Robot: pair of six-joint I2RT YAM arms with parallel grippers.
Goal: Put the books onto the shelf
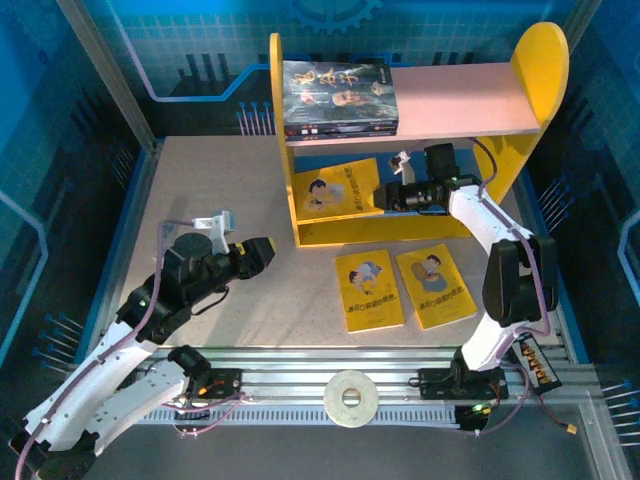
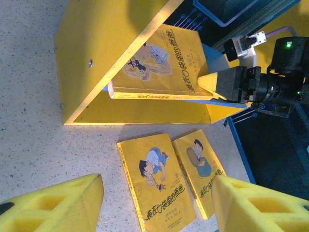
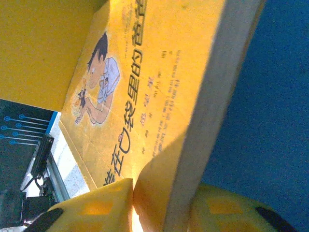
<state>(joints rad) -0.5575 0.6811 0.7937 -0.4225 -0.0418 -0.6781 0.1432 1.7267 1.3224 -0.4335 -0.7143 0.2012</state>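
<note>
Foam-padded right gripper clamps one thin yellow book on the shelf; left gripper gapes empty; two books lie flat.

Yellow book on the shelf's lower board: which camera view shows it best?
Left wrist: the yellow book shows its cover, its spine and the right gripper at its corner. Top external shows it small, beneath the pink board; right wrist shows a close, cropped cover between the fingers.
</note>
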